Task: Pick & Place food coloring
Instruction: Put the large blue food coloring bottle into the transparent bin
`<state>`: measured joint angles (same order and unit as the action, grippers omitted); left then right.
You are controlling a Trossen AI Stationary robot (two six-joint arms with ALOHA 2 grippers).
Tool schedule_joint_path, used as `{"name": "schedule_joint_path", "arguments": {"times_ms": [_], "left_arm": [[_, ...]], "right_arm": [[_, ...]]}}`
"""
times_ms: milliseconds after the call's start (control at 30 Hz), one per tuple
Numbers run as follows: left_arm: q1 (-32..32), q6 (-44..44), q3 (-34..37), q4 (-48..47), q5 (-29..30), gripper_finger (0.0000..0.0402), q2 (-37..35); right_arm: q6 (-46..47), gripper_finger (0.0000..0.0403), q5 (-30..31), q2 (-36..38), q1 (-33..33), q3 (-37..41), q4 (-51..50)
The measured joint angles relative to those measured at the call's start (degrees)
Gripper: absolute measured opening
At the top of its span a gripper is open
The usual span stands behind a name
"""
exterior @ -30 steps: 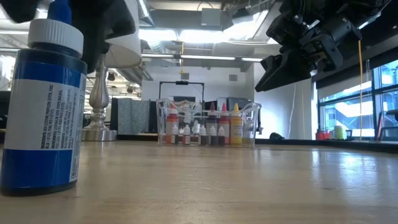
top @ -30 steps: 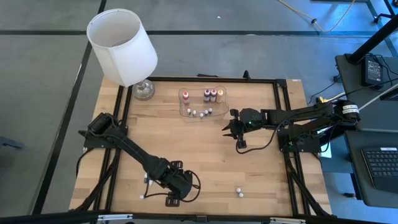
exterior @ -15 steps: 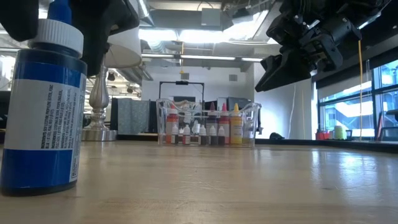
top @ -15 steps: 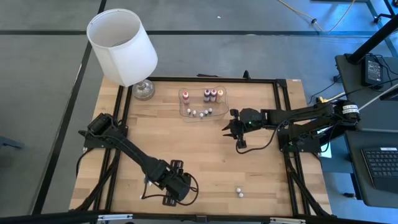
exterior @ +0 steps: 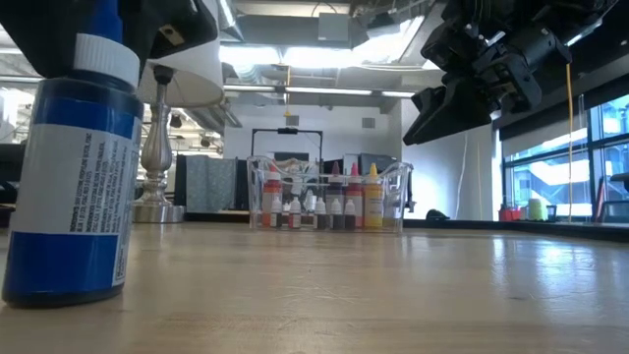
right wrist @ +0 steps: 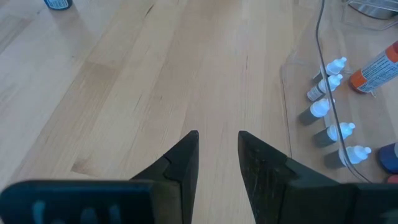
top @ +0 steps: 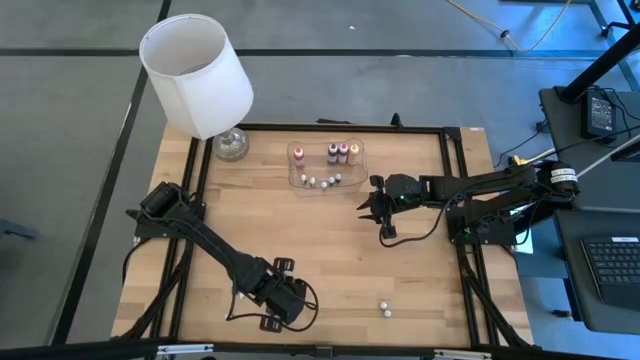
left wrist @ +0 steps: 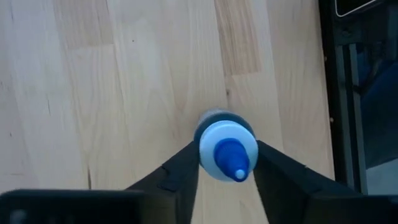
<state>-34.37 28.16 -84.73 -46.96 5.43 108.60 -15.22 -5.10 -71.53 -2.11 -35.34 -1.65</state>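
A blue food coloring bottle (exterior: 69,177) with a white cap and blue tip (left wrist: 227,152) stands near the table's front left. My left gripper (top: 272,312) is above it and shut on it, hiding it in the high view. Several more food coloring bottles stand in the clear tray (top: 327,165) at the far middle of the table. My right gripper (top: 366,208) hovers right of centre. Its fingers (right wrist: 217,149) are a little apart with nothing between them. My left gripper pinches the bottle's white cap (left wrist: 204,148) between its two fingers, one on each side. The fingers come from above, pointing steeply down. The bottle's base is on the table and it leans slightly, its top toward the table's right.
A white-shaded lamp (top: 195,75) stands at the far left corner. Two tiny whitish bottles (top: 384,308) lie near the front edge, right of my left gripper. Black frame rails run along the table's edges. The table's middle is bare wood.
My left gripper has rolled a little and shut on the blue bottle's cap, which it straddled open before. The bottle, upright a second ago, now leans a little toward the table's right, and its base has stayed where it was.
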Motion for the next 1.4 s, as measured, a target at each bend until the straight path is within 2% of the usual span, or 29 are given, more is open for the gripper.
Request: {"name": "schedule_joint_path", "arguments": {"times_ms": [67, 200, 367, 500, 600, 700, 900, 1133, 1233, 1400], "left_arm": [[0.0, 0.02, 0.0, 0.09, 0.02, 0.0115, -0.01], [0.02, 0.56, -0.01, 0.74, 0.98, 0.0112, -0.01], [0.64, 6.64, -2.1, 0.08, 7.16, 0.0112, -0.01], [2.05, 10.16, -5.25, -4.18, 12.46, 0.0112, -0.01], [4.27, 11.18, -8.1, -10.56, 16.19, 0.0112, -0.01], [8.38, 11.56, -10.84, -15.53, 19.46, 0.0112, -0.01], [19.15, 4.24, -15.71, -18.55, 20.2, 0.0115, -0.01], [32.12, -4.12, -19.81, -19.03, 22.88, 0.0112, -0.27], [37.89, -5.04, -19.86, -17.82, 22.05, 0.0112, -0.29], [46.92, -5.65, -17.83, -11.77, 17.3, 0.0115, -0.27]], "right_arm": [[0.0, 0.0115, 0.0, 0.0, -0.02, 0.01, 0.0], [-0.02, 0.0115, 0.01, 0.0, -0.01, 0.01, 0.0], [-0.12, 0.0115, 0.02, 0.0, -0.01, 0.01, 0.0], [-0.23, 0.0115, 0.13, 0.02, -0.01, -0.01, 0.0], [-0.27, 0.0115, 2.44, 0.03, 0.02, 0.0, 0.02], [-0.26, 0.0115, 6.51, 0.04, 0.02, 0.01, -0.05], [-0.26, 0.0115, 12.44, 0.04, 0.0, 0.0, -0.17], [-0.26, 0.0115, 13.03, 0.04, -0.02, -0.01, -3.88], [-0.44, 0.0115, 13.03, 0.04, -0.02, -0.01, -6.25], [-0.48, 0.0115, 13.05, 0.04, -0.02, -0.01, -7.56]]}}
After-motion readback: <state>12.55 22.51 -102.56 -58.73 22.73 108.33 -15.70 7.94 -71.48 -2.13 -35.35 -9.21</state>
